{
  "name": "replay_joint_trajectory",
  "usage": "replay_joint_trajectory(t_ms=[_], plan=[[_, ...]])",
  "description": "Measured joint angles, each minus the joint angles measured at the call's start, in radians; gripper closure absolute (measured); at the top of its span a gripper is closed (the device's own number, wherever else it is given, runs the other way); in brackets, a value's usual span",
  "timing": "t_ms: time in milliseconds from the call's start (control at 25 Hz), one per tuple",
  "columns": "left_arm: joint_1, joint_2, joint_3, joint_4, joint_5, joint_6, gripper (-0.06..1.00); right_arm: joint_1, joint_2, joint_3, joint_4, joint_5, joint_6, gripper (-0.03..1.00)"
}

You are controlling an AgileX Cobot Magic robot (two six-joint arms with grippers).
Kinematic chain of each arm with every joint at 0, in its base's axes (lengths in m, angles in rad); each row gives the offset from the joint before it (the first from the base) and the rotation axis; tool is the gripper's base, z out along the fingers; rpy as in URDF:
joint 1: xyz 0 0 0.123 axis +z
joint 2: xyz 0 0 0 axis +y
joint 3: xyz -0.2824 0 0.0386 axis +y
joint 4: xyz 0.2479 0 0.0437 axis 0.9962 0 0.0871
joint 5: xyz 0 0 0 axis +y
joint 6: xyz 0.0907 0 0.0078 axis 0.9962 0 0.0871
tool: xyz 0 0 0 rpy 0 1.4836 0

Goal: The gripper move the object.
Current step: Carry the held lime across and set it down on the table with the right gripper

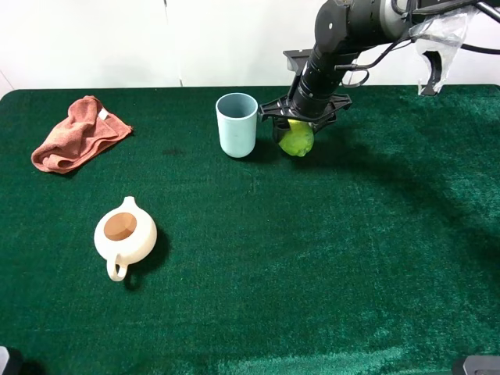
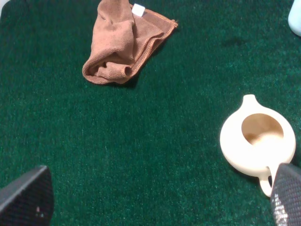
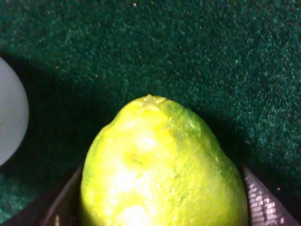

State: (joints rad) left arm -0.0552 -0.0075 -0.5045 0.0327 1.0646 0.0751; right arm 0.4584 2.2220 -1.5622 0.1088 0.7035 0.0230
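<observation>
Two risks. Right gripper (image 1: 299,129) jaws are clamped on the object (image 1: 297,142), a smooth yellow-green fruit, at the far side of the bench (image 1: 312,258), just right of the blue cup (image 1: 237,125). Much of the fruit sticks out past the jaws, so a fast swing could squirt it out. The cup is close, and a leftward move could tip it. Left gripper (image 2: 156,197) jaws are spread and empty, above the bench near the teapot (image 2: 257,141); no conflict.
</observation>
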Motion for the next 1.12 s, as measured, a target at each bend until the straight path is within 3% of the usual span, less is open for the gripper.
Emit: replay_joint_trajectory(t_ms=[280, 440, 520, 920, 1120], plan=[[0.0, 0.0, 0.0, 0.0, 0.0, 0.0, 0.01, 0.0, 0.0, 0.0, 0.001, 0.0, 0.001, 0.48], [0.0, 0.0, 0.0, 0.0, 0.0, 0.0, 0.01, 0.0, 0.0, 0.0, -0.011, -0.001, 0.017, 0.32], [0.0, 0.0, 0.0, 0.0, 0.0, 0.0, 0.01, 0.0, 0.0, 0.0, -0.017, -0.001, 0.02, 0.29], [0.0, 0.0, 0.0, 0.0, 0.0, 0.0, 0.01, 0.0, -0.007, 0.0, -0.021, 0.007, 0.022, 0.28], [0.0, 0.0, 0.0, 0.0, 0.0, 0.0, 0.01, 0.0, -0.041, -0.001, -0.04, 0.055, 0.024, 0.28]])
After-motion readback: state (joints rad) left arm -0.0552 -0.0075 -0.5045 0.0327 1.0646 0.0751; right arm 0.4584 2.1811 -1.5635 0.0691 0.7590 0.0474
